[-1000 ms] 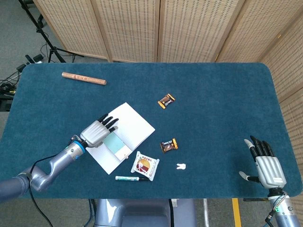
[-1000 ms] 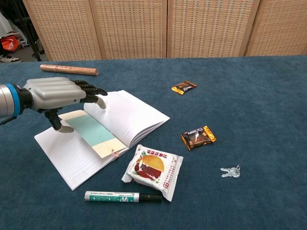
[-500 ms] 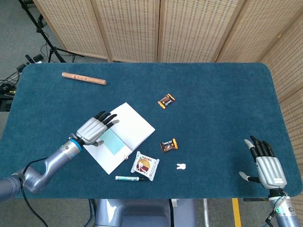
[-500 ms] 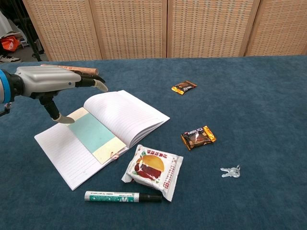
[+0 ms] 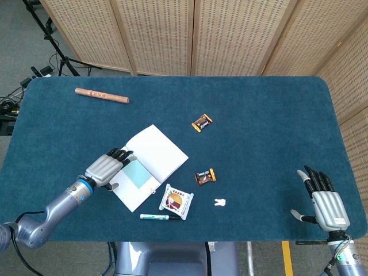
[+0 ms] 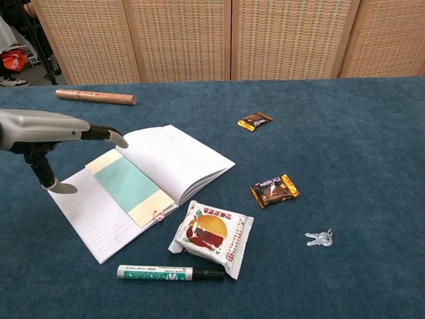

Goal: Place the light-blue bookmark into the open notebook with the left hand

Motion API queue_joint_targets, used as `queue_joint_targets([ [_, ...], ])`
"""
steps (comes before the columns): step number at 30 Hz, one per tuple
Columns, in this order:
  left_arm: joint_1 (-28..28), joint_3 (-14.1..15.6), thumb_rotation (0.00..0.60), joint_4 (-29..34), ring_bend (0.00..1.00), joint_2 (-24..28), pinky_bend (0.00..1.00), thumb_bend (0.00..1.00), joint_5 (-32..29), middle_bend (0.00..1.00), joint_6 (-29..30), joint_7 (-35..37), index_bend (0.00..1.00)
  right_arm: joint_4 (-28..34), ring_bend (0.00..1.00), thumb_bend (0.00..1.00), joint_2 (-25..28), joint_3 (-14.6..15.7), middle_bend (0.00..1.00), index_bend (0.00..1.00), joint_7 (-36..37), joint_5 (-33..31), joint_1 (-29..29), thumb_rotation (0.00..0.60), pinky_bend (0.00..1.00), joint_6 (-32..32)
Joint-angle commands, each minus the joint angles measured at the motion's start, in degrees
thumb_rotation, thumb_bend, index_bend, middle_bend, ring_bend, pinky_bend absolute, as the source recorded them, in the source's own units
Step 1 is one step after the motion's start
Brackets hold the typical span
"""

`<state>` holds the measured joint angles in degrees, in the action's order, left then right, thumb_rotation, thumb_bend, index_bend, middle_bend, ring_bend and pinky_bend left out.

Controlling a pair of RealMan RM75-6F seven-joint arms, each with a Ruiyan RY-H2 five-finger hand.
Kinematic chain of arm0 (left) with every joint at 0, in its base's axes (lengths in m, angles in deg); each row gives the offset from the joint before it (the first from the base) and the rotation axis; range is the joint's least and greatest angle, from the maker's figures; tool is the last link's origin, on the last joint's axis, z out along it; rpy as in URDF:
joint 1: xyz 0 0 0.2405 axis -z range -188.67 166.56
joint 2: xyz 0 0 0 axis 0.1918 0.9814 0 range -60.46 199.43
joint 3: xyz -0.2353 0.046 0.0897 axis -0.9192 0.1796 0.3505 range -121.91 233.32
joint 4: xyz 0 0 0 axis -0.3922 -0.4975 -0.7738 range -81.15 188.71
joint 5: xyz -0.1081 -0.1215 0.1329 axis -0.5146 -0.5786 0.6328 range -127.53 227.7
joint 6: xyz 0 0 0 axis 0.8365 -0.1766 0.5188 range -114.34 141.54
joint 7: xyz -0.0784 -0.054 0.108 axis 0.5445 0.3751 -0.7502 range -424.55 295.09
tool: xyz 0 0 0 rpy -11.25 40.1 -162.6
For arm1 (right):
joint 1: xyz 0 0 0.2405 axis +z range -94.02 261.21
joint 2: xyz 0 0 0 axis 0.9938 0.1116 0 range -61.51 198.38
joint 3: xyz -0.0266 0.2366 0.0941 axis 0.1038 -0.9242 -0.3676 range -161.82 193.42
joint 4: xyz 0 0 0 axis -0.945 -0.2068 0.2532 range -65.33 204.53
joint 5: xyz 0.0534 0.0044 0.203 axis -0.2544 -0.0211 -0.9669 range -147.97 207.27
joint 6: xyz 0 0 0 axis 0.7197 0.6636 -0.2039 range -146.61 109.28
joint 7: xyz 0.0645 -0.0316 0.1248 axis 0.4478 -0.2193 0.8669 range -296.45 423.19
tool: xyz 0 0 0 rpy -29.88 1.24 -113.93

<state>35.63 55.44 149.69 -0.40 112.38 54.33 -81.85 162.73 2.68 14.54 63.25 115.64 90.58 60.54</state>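
Blue felt tabletop [image 5: 259, 109] backed by woven folding screens [image 5: 190, 34]. Left hand [image 5: 104, 168] pulled back to the edge of the pages since a second ago, empty, fingers spread; light-blue bookmark [image 6: 129, 183] lying flat in the open notebook [image 6: 169, 156] just beside its fingertips. Right hand [image 5: 323, 198] resting open, well apart from both.

Left hand [image 6: 46, 133], silver with black fingers, has drawn back toward the table's left edge, fingertips still over the edge of the open white lined notebook [image 6: 143, 183]. Light-blue rectangular bookmark [image 6: 125, 181], earlier partly covered, now lies fully exposed on the left page.
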Motion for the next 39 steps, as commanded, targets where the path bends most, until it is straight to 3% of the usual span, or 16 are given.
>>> queue_joint_targets([
  [1,0.91,1.39,0.600,2.11,0.00,0.92,0.00,0.29,-6.45,0.00,-0.94,-3.72,0.00,0.09,0.00,0.16,0.06,0.10,0.00,0.00,0.06,0.27,-0.10,0.600,0.00,0.23],
  [21,7.73,4.52,0.600,2.23,0.00,-2.48,0.00,0.30,-22.95,0.00,-0.04,-12.92,0.00,-0.19,0.00,0.16,0.34,0.01,0.00,0.00,1.35,0.86,-0.45,0.600,0.00,1.13],
  [39,11.06,7.62,0.600,2.79,0.00,-3.69,0.00,0.30,-27.63,0.00,1.26,-15.14,0.00,-0.09,0.00,0.16,0.43,0.00,0.00,0.00,1.54,1.21,-0.72,0.600,0.00,1.71],
])
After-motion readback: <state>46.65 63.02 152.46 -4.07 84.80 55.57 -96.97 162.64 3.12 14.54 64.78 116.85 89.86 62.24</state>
